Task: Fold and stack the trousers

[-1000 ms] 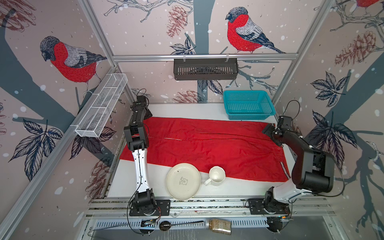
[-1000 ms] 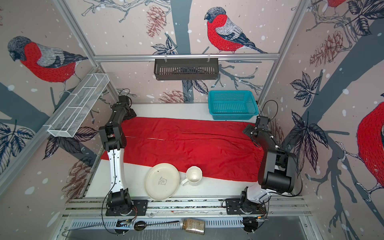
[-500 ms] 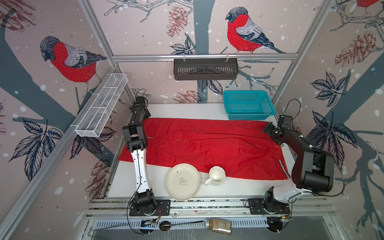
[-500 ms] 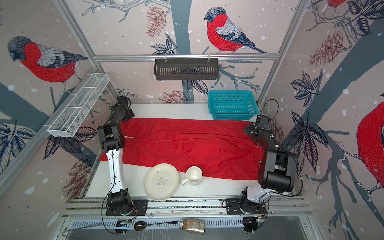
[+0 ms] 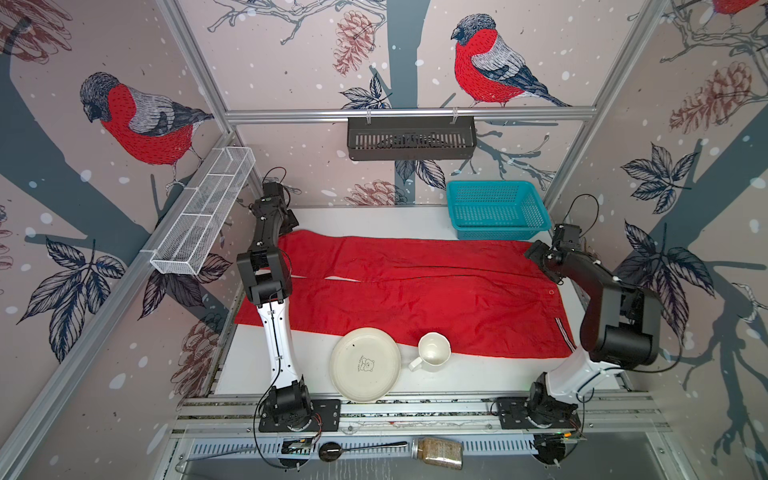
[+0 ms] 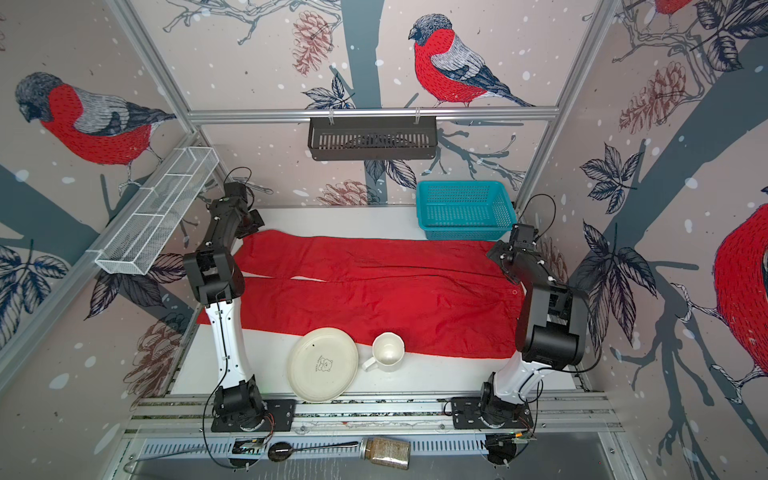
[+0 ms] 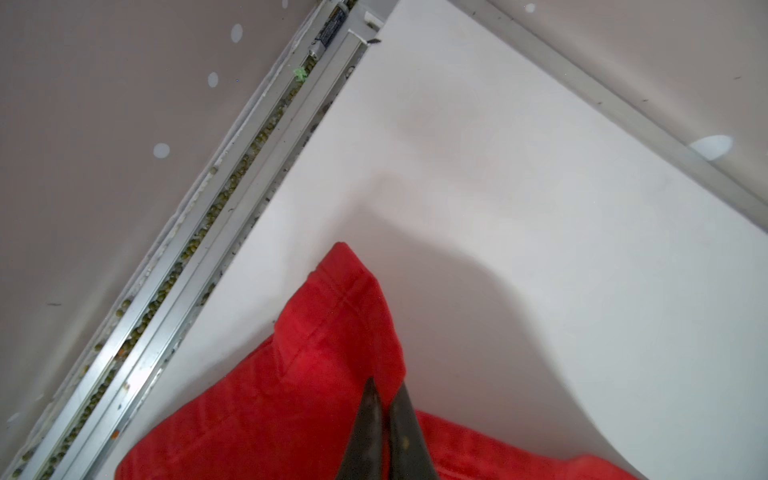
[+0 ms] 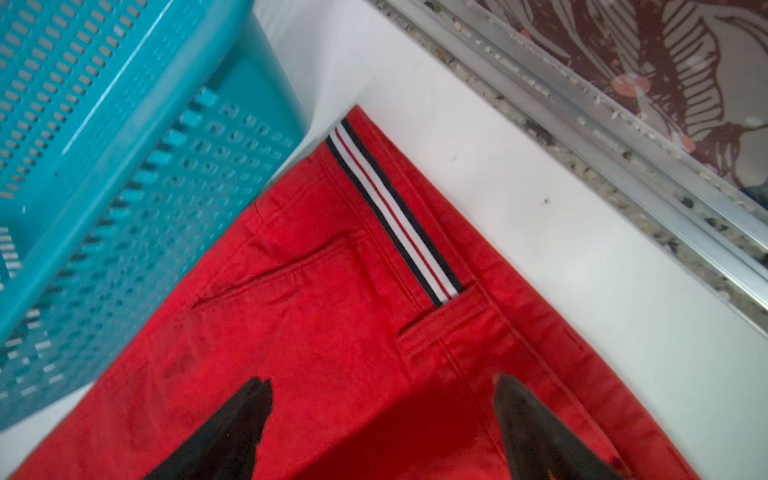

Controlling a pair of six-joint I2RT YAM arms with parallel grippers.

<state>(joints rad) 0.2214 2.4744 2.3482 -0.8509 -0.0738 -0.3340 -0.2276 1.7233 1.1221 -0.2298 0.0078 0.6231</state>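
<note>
The red trousers (image 6: 374,291) lie spread flat across the white table (image 6: 332,218), legs toward its left edge. The left gripper (image 6: 251,226) sits at the far leg's end by the far-left corner. The right gripper (image 6: 496,254) is over the waist's far corner, beside a teal basket (image 6: 465,208). Near the front edge stand a cream plate (image 6: 323,363) and a mug (image 6: 388,351) — the mug overlapping the trousers' near side.

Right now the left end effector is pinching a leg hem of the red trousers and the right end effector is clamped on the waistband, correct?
No: the right end effector is open, poised over the waistband of the trousers, as the right wrist view shows. The left end effector does pinch a leg hem.
</note>
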